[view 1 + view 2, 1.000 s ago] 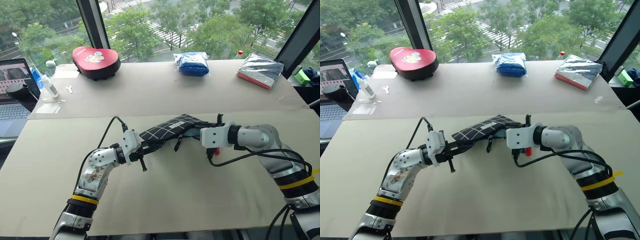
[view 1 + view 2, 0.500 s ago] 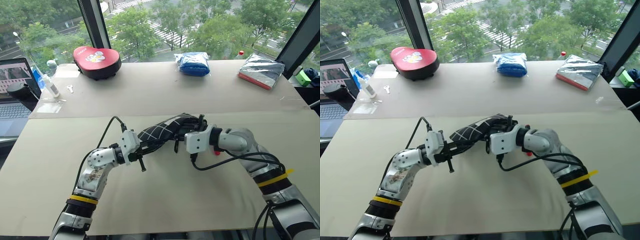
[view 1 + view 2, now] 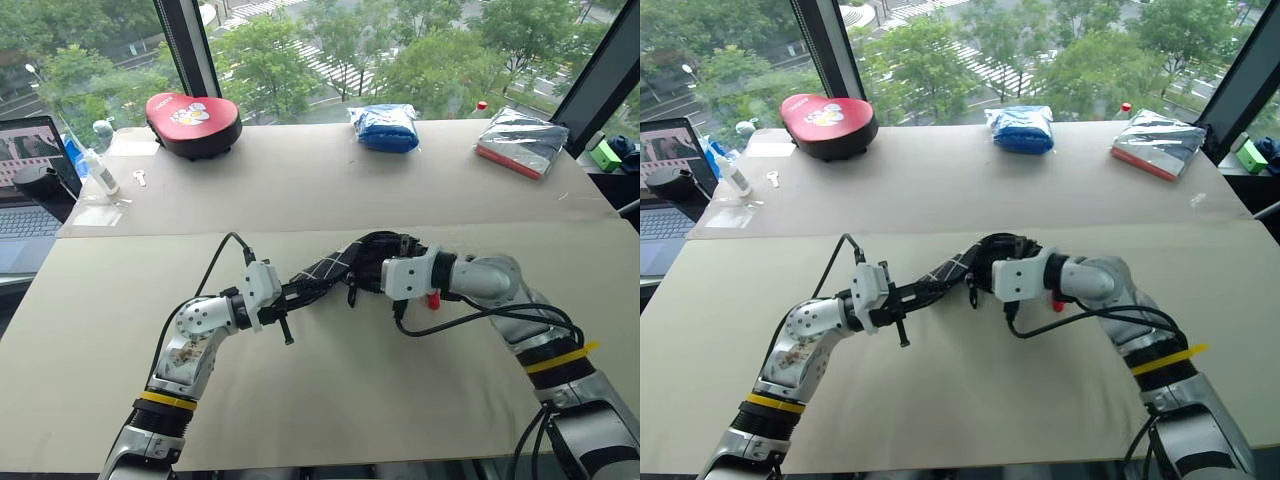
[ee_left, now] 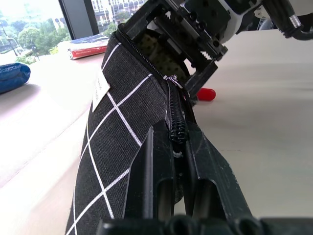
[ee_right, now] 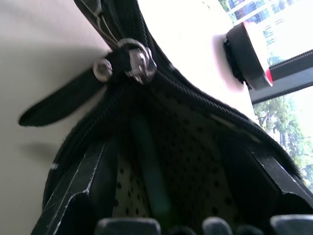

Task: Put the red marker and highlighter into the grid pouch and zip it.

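The grid pouch (image 3: 330, 265), black with white lines, hangs just above the table between my two grippers. My left gripper (image 4: 178, 132) is shut on its zipper edge at the closed end. My right gripper (image 3: 378, 258) is open, with its fingers (image 5: 90, 191) spread inside the pouch's open mouth. Between them, touching neither, a pale green stick, the highlighter (image 5: 151, 181), lies against the dotted lining. The zipper pull (image 5: 132, 61) and its black strap (image 5: 58, 105) hang at the mouth's end. Under my right wrist, the red marker (image 3: 433, 298) lies on the table, with just its red end showing.
Along the far edge of the table sit a red rounded case (image 3: 192, 122), a blue bag (image 3: 385, 127) and a silver packet (image 3: 520, 142). A laptop (image 3: 25, 190) and a small bottle (image 3: 98, 170) stand at the far left.
My right gripper has pushed left into the pouch's mouth and its fingers have spread apart, bunching the pouch up. My left gripper has kept still, holding the pouch.
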You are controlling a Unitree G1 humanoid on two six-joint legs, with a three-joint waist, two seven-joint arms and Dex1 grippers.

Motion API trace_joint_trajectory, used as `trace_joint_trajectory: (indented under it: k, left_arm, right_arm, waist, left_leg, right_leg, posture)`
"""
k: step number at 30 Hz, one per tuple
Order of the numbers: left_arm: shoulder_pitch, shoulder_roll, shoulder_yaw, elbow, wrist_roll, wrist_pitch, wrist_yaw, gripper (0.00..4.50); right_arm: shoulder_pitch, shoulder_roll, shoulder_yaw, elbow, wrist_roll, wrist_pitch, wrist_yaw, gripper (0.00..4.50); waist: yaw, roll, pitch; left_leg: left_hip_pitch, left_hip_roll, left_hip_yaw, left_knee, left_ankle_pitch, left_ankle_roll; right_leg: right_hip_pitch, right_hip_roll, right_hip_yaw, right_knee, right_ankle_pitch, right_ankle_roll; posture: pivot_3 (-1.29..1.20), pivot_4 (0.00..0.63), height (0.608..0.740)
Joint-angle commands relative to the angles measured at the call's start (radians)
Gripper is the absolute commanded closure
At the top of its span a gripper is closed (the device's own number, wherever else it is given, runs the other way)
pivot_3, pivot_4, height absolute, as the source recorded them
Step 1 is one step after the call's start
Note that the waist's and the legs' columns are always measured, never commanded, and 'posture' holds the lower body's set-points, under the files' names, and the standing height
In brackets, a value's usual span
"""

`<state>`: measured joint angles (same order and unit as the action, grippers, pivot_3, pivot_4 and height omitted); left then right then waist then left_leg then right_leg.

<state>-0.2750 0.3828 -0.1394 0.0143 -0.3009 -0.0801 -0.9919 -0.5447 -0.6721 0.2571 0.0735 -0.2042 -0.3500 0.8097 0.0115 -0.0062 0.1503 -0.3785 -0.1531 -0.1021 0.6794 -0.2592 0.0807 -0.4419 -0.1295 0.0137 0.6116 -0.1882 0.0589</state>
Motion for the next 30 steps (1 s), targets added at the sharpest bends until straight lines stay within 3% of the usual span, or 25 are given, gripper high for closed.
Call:
trace_joint_trajectory:
  k: [1, 4, 6, 10, 15, 18, 23, 30]
  left_arm:
    - [-0.008, -0.003, 0.004, -0.032, -0.012, 0.013, 0.009, 4.5]
    - [-0.006, 0.001, 0.004, -0.032, -0.002, 0.015, 0.015, 4.5]
    - [-0.004, 0.001, 0.004, -0.029, 0.001, 0.014, 0.016, 4.5]
    - [-0.004, 0.004, 0.009, -0.018, 0.014, 0.012, 0.035, 4.5]
    - [-0.003, 0.004, 0.033, -0.022, 0.003, 0.027, 0.067, 4.5]
    - [0.001, 0.01, 0.036, -0.022, 0.005, 0.027, 0.071, 4.5]
    - [-0.004, 0.004, 0.028, -0.021, 0.007, 0.03, 0.076, 4.5]
    - [-0.007, -0.009, 0.016, -0.026, 0.01, 0.034, 0.083, 4.5]
  right_arm:
    - [-0.008, -0.075, -0.114, -0.11, 0.196, 0.204, 0.119, 0.96]
    - [0.026, -0.152, -0.159, -0.211, 0.348, 0.407, 0.24, 0.96]
    - [0.05, -0.218, -0.212, -0.292, 0.498, 0.638, 0.302, 0.96]
    - [0.094, -0.271, -0.4, -0.38, 0.896, 1.044, 0.325, 0.96]
    - [0.155, -0.279, -0.412, -0.388, 0.794, 1.118, 0.154, 0.96]
    - [0.126, -0.203, -0.42, -0.405, 0.814, 1.262, -0.019, 0.96]
    - [0.08, -0.1, -0.324, -0.347, 0.681, 1.414, -0.274, 0.96]
    - [0.057, -0.034, -0.302, -0.31, 0.62, 1.512, -0.386, 0.96]
  waist:
    - [0.0, 0.0, 0.0]
    - [0.003, 0.0, 0.0]
    - [0.002, 0.0, 0.0]
    - [0.004, 0.0, 0.0]
    - [0.006, 0.0, 0.0]
    - [0.003, 0.0, 0.0]
    - [0.004, 0.0, 0.0]
    - [0.007, 0.0, 0.0]
  left_leg:
    - [0.0, 0.0, 0.0, 0.0, 0.0, 0.0]
    - [-0.001, 0.0, 0.0, 0.0, 0.0, 0.0]
    - [0.0, 0.001, 0.0, 0.0, -0.001, 0.001]
    - [-0.001, 0.003, 0.0, 0.0, -0.002, 0.002]
    - [-0.001, 0.004, 0.0, 0.001, -0.003, 0.003]
    - [-0.001, 0.004, 0.001, 0.001, -0.002, 0.002]
    - [-0.002, 0.003, 0.001, 0.001, -0.002, 0.001]
    - [-0.005, 0.002, 0.001, 0.002, -0.002, 0.001]
  right_leg:
    - [0.0, 0.0, 0.0, 0.0, 0.0, 0.0]
    - [0.0, 0.0, 0.0, -0.001, 0.0, 0.0]
    - [0.001, 0.0, 0.0, -0.001, 0.0, 0.0]
    - [0.001, 0.0, 0.0, -0.002, 0.0, 0.0]
    - [0.002, 0.0, -0.001, -0.002, 0.0, -0.001]
    - [0.001, 0.0, 0.0, -0.001, 0.001, -0.001]
    - [0.0, 0.0, 0.0, -0.001, 0.001, -0.001]
    - [-0.003, -0.001, 0.0, -0.001, 0.001, -0.001]
  posture:
    - [0.0, 0.15, 0.74]
    - [0.0, 0.15, 0.74]
    - [0.0, 0.15, 0.74]
    - [0.0, 0.15, 0.74]
    - [0.0, 0.15, 0.74]
    - [0.0, 0.15, 0.74]
    - [0.0, 0.15, 0.74]
    - [0.0, 0.15, 0.74]
